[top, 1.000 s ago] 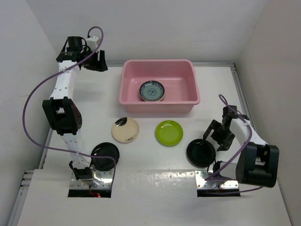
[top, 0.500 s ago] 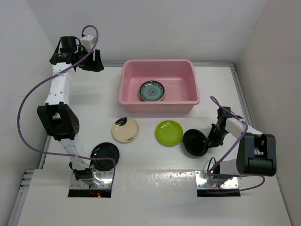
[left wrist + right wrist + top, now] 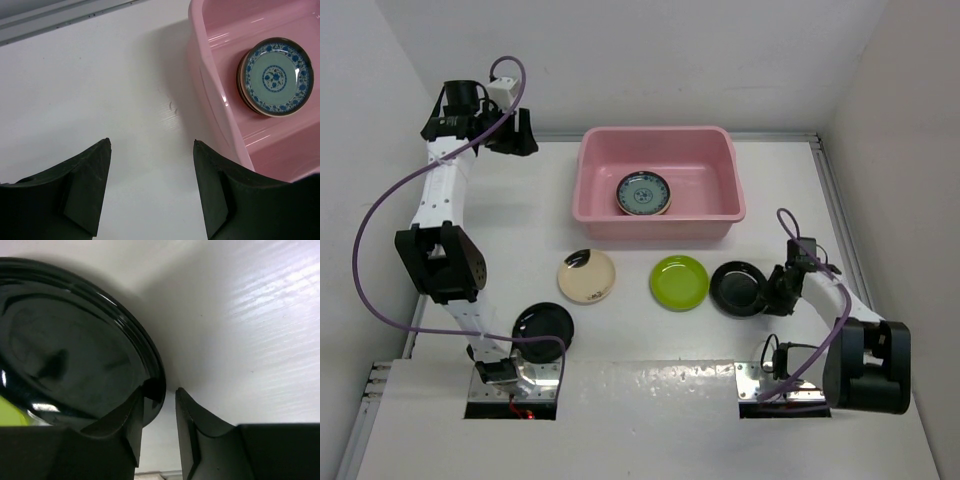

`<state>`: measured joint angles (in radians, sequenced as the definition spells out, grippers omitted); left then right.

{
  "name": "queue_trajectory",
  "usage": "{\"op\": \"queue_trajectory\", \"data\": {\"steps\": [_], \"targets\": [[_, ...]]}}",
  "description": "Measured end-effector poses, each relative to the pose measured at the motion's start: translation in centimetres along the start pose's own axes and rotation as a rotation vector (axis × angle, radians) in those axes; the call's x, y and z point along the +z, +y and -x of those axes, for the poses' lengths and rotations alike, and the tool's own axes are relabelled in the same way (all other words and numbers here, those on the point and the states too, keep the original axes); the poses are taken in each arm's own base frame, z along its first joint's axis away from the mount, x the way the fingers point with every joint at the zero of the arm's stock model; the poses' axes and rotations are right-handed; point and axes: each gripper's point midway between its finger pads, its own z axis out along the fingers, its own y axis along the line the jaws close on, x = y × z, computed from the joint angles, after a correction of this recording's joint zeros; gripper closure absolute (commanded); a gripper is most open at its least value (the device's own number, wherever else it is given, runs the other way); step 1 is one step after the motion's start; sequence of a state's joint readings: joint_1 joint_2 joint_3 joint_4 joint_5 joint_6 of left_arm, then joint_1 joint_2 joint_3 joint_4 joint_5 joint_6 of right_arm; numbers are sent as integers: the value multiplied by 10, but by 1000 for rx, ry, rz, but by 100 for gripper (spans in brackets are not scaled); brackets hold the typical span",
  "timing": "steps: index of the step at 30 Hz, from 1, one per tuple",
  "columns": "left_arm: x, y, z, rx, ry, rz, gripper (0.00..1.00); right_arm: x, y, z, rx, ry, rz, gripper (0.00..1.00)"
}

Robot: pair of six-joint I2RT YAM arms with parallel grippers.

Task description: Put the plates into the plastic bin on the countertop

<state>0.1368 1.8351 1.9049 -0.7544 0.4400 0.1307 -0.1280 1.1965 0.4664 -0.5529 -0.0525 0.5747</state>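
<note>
A glossy black plate (image 3: pixel 740 288) (image 3: pixel 65 350) lies on the white countertop (image 3: pixel 520 230), right of a lime green plate (image 3: pixel 680 282). My right gripper (image 3: pixel 775 288) (image 3: pixel 160 390) straddles its right rim. One finger lies over the inside and the other stands a thin sliver off the outer edge, so the jaws are narrowly open. A cream plate (image 3: pixel 587 276) and a second black plate (image 3: pixel 543 326) lie further left. The pink plastic bin (image 3: pixel 720 215) (image 3: pixel 215 100) holds a blue-patterned plate (image 3: pixel 643 193) (image 3: pixel 276 76) on top of others. My left gripper (image 3: pixel 515 135) (image 3: pixel 152 142) hangs open and empty, high and left of the bin.
White walls close in the countertop at the back and on both sides, with a raised edge strip (image 3: pixel 835 200) on the right. The left arm's purple cable (image 3: pixel 365 250) loops out to the left. The arm bases (image 3: pixel 515 375) sit at the near edge.
My right gripper closed in on the black plate's right rim, and the plate slid up and slightly left, close to the green plate. The left arm swung slightly left.
</note>
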Motion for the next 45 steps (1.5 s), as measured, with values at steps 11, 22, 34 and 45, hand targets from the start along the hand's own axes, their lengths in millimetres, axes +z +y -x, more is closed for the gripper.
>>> {"op": "queue_trajectory", "data": {"steps": [11, 22, 34, 45], "targets": [[-1, -2, 0, 0, -2, -9, 31, 14, 18, 11, 214, -62, 106, 100], [-3, -3, -1, -1, -3, -11, 31, -26, -14, 56, 449, -414, 111, 100], [-9, 15, -3, -13, -5, 26, 31, -186, 42, 201, 407, -833, 216, 100], [-12, 52, -56, -102, 93, 97, 31, -179, 327, 220, -179, -679, 578, 100]]}}
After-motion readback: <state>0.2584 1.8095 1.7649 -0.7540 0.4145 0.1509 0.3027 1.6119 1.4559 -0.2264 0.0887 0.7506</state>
